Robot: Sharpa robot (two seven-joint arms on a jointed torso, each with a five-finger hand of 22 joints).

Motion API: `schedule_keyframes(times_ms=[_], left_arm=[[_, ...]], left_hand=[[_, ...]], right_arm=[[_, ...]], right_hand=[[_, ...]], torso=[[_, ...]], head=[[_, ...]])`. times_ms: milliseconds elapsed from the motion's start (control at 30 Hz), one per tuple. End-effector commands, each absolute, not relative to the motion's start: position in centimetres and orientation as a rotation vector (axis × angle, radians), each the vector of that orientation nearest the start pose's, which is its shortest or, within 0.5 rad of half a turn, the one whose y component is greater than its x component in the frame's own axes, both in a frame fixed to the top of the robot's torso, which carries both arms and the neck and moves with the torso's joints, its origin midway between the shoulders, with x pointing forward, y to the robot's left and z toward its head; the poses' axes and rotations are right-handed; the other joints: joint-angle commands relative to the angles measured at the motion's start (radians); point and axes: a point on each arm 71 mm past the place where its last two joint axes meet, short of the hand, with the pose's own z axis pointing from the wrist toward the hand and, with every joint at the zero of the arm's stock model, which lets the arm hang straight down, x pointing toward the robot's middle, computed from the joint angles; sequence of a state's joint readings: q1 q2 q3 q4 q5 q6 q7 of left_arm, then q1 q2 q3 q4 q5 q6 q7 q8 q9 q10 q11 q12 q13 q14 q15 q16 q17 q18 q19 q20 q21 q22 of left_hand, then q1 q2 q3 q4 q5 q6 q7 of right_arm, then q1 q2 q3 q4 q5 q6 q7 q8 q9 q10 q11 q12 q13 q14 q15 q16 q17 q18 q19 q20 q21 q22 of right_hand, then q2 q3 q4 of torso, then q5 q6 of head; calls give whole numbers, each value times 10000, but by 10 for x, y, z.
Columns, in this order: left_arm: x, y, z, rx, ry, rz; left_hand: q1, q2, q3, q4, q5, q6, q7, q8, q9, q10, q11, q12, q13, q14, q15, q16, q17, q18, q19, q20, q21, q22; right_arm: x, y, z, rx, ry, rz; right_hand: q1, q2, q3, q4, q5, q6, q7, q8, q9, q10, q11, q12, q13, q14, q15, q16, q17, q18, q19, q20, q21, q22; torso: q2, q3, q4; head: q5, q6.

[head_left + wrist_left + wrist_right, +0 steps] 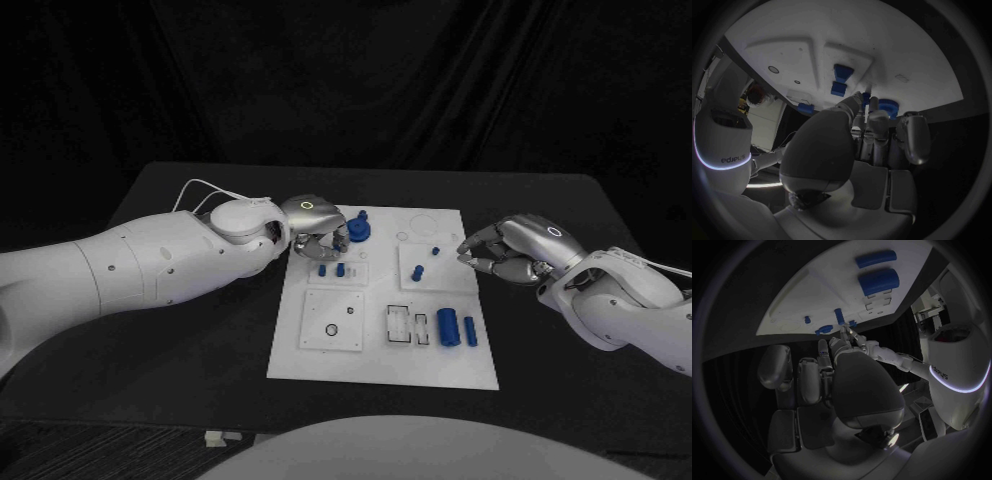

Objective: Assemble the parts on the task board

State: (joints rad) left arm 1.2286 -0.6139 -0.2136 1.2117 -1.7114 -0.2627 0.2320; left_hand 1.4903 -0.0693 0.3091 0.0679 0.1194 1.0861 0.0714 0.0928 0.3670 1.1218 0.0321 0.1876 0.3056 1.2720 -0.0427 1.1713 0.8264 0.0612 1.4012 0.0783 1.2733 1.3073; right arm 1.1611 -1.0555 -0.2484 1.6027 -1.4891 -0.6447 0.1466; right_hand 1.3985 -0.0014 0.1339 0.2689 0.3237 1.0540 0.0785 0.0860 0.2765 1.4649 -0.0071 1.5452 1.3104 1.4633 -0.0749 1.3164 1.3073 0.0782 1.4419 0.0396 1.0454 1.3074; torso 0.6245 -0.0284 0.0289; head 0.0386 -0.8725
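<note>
The white task board lies in the middle of the black table. My left hand hangs over its far left corner. Its thumb and fingers close just beside a blue round toothed part that stands on the board. Two short blue pegs stand just nearer than that hand. My right hand hovers beside the board's right edge, its fingers curled in with nothing between them. Small blue pegs stand in the board's far right panel. Two blue cylinders lie near the board's right edge.
The board has a square panel with a ring hole at its near left and rectangular slots in its middle. Black table surrounds the board on all sides, with a black curtain behind.
</note>
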Motion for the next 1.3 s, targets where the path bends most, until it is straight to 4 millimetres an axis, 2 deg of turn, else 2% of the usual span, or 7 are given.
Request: schedule_keyframes(times_ms=[33, 600, 867, 933, 967, 1133, 1300], left_arm=[[502, 155, -253, 7602, 17140, -6592], [502, 155, -258, 7532, 17372, -6470], [501, 156, -258, 7507, 17295, -6492], [501, 156, -258, 7490, 17269, -6485], [501, 157, -258, 7472, 17235, -6479], [503, 160, -256, 7310, 16963, -6406], [506, 170, -252, 6996, 16300, -6269]], left_hand=[[-70, -11, -34, 79, -4, -55, -14, -44, -14, 28, -121, -111, -44, -142, 34, -124, -104, 81, -109, 16, -85, 1704], [-40, -79, -36, 47, 34, -168, -95, -163, -45, -269, -143, -390, -135, -277, 15, -184, -213, 103, -197, 37, -224, 1678], [-186, -228, -72, 147, -75, -1169, -370, -323, -243, -680, -124, -641, -145, -357, 11, -184, -273, 115, -240, 47, -317, 1665], [-238, -284, -76, 197, -129, -1667, -572, -323, -351, -806, -40, -705, -140, -380, 67, -188, -301, 119, -254, 55, -352, 1659], [-279, -338, -78, 243, -166, -2135, -732, -323, -459, -919, 18, -759, -136, -406, 108, -200, -338, 120, -257, 67, -370, 1657], [-415, -446, -193, 365, -365, -3177, -1060, -319, -779, -1392, 111, -905, -78, -437, 174, -169, -346, 131, -279, 100, -450, 1645], [-519, -521, -384, 432, -555, -3497, -1184, -300, -908, -1694, 155, -946, 3, -490, 204, -195, -414, 145, -307, 115, -522, 1628]], right_arm=[[416, -274, -241, -2370, 15286, 6900], [415, -274, -240, -2366, 15324, 6905], [415, -274, -241, -2367, 15341, 6898], [415, -274, -241, -2367, 15340, 6899], [415, -274, -241, -2368, 15339, 6900], [415, -275, -240, -2362, 15327, 6889], [414, -279, -240, -2306, 15315, 6809]], right_hand=[[-39, -18, 21, 8, -58, 24, 22, -55, -3, 826, 34, -35, 2286, 606, 57, -51, 411, 153, -87, 9, -42, 1386], [-35, -24, 24, 5, -63, 19, 26, -61, -4, 814, 36, -51, 2269, 601, 59, -83, 384, 160, -96, 9, -82, 1377], [-32, -26, 26, 3, -64, 18, 26, -63, -4, 813, 37, -53, 2267, 599, 60, -90, 378, 164, -102, 10, -106, 1372], [-32, -26, 26, 3, -64, 18, 26, -63, -4, 813, 37, -53, 2267, 599, 60, -90, 378, 164, -102, 10, -106, 1372], [-32, -26, 26, 3, -64, 18, 26, -63, -4, 813, 37, -53, 2267, 599, 60, -90, 378, 164, -102, 10, -106, 1372], [-32, -26, 26, 3, -64, 18, 26, -63, -4, 813, 37, -53, 2267, 599, 60, -90, 378, 164, -102, 10, -106, 1372], [-31, -33, 28, 1, -69, 21, 29, -65, -4, 806, 40, -62, 2258, 596, 63, -96, 373, 165, -106, 11, -122, 1368]], torso=[[0, 0, -6], [4, -2, 14], [2, -3, 9], [0, -2, 4], [-1, 0, 0], [-5, -4, -11], [-3, -11, -2]], head=[[3, -2], [8, -2], [45, -2], [53, -2], [60, -2], [85, -2], [115, -2]])
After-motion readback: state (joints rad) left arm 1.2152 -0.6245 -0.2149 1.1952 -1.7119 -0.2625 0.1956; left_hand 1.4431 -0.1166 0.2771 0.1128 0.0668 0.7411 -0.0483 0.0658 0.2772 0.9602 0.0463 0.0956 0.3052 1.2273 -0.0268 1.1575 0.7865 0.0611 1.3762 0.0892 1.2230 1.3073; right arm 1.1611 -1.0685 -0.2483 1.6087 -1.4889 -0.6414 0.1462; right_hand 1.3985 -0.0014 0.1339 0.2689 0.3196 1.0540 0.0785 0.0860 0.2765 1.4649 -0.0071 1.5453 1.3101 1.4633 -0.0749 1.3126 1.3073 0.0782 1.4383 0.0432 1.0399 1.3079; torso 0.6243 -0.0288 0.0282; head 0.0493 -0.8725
